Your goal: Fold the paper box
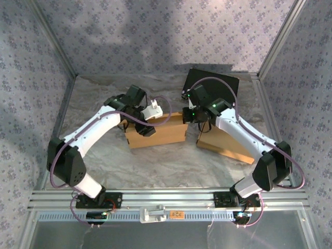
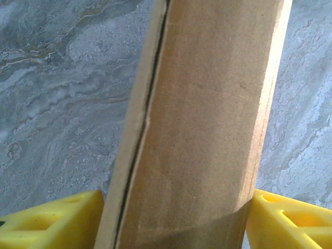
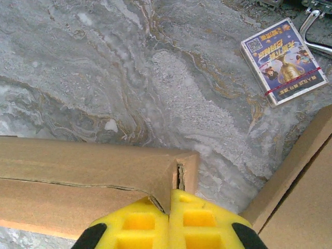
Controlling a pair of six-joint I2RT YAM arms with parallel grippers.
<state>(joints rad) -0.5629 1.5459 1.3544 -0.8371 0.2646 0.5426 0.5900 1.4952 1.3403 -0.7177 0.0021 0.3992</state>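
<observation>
— Bench [image 1: 155, 167]?
— Grey marbled, patterned walls [image 1: 155, 31] around; paper box [image 1: 158, 133] lies mid-bench.
— Fingers?
— Left fingers [image 2: 52, 224] flank the box, grip unclear; right fingers [image 3: 140, 226] clenched together against its corner.

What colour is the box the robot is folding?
The paper box is plain cardboard brown, clearest in the left wrist view.

**boxfan22:** left wrist cam, the tall brown cardboard box [image 2: 202, 129] runs off the top and the bottom, and the yellow foam finger pads [image 2: 52, 223] get chopped by the bottom edge.

**mk_tinker:** yep. On the right wrist cam the print on the small colourful card pack [image 3: 284, 61] is too tiny to read, and the flat tan cardboard sheet [image 3: 303, 199] is cut off at the right edge.
</observation>
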